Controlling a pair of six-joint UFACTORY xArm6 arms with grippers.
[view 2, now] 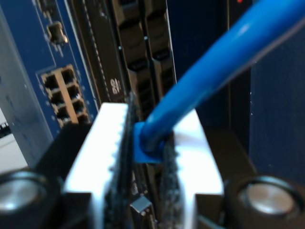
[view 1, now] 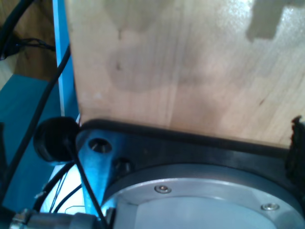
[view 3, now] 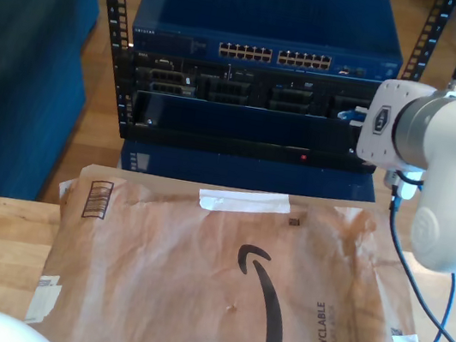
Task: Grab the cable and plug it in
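1. While its two pale ribbed fingers (view 2: 107,148) press together on the translucent blue plug (view 2: 145,143), my second gripper (view 2: 143,157) has the cable (view 2: 214,67) firmly in hand; the grab half of the job looks done, judging by that clamp

2. From the pinch, the bright-blue cable rises away across the second wrist view, while the exterior view has a thin blue run of it (view 3: 445,318) hanging down past the white arm (view 3: 439,152) at that view's right and curving in front of the table's edge

3. Just beyond the fingertips stands the rack equipment: a blue switch panel with a block of open network ports (view 2: 62,93), and beside it the dark chassis face (view 2: 143,57) with its slotted bays. The plug is held near this face but whether it has met any socket cannot be told, since the tip is hidden between the fingers

4. Seen from the exterior view, the arm reaches the rack (view 3: 261,72) at the right end of the dark server row, below the long row of ports (view 3: 272,56) on the blue switch, with a glimpse of blue at its tip (view 3: 354,115)

5. My first gripper stays out of the action; its camera looks across a bare wooden surface (view 1: 190,62) and a round metal flange (view 1: 200,200), and it is open

6. Left to do, by my judgement: line the plug up with a port, push it home, release

7. A brown paper mailer (view 3: 227,284) covers the table (view 3: 7,249) in the foreground
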